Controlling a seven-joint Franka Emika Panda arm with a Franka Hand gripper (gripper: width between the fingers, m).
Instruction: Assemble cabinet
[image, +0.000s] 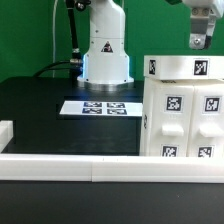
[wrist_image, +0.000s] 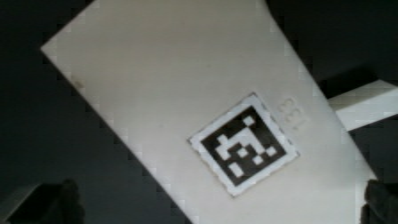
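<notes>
- One large white plastic box-shaped cabinet body (image: 183, 108), tagged black-and-white, fills the exterior view's right half.
- The robot's two-finger gripper (image: 200, 41), upper right, hovers above it, fingers apart and empty.
- Best practice: descend squarely onto the top panel (wrist_image: 196, 110).

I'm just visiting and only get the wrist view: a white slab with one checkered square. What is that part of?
Observer: It seems to be the top of the cabinet, a big white box with many such tags on its front.
Visitor: Is anything else on the table?
Observer: Yes, a flat marker board lies beyond the cabinet, toward the exterior view's left.
Visitor: Is the arm touching the box?
Observer: No, the fingers hang above its top, with a gap showing.
</notes>
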